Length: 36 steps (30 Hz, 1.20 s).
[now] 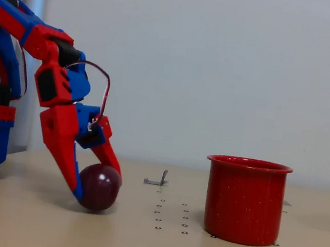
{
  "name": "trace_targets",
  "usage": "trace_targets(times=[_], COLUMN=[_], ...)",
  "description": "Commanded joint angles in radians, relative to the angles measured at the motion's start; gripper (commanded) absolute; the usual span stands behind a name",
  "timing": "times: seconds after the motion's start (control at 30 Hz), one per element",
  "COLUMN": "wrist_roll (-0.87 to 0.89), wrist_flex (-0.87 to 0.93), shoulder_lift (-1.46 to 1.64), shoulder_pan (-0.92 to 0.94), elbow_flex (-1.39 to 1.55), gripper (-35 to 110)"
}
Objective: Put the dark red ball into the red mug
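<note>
1. The red and blue arm stands at the left side of the fixed view and bends down toward the table.
2. The gripper is spread about as wide as the ball. One red finger comes down on the ball's left side and its tip is near the table. The other, shorter finger sits on the ball's top right.
3. The dark red ball is between the two fingers and rests on the table. Both fingers look like they touch it. The ball is round, shiny and plum-coloured, with a soft light spot on top.
4. A small grey metal piece lies on the table to the right of the gripper, and a few tiny dark dots are nearby.
5. The red mug stands upright well off to the right of the gripper. It is bright red with little white specks and a rolled rim. It is taller than the ball.
</note>
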Motion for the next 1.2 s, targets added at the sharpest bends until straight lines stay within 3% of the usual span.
trace_targets(times=[0.0, 0.63, 1.17], wrist_roll=[0.021, 0.275, 0.351], wrist_flex=[0.003, 0.06, 0.061], shoulder_lift=[0.043, 0.091, -0.095], shoulder_pan=[-0.02, -0.132, -0.198], elbow_flex=[-0.11, -0.374, -0.712], gripper=[15, 12, 11])
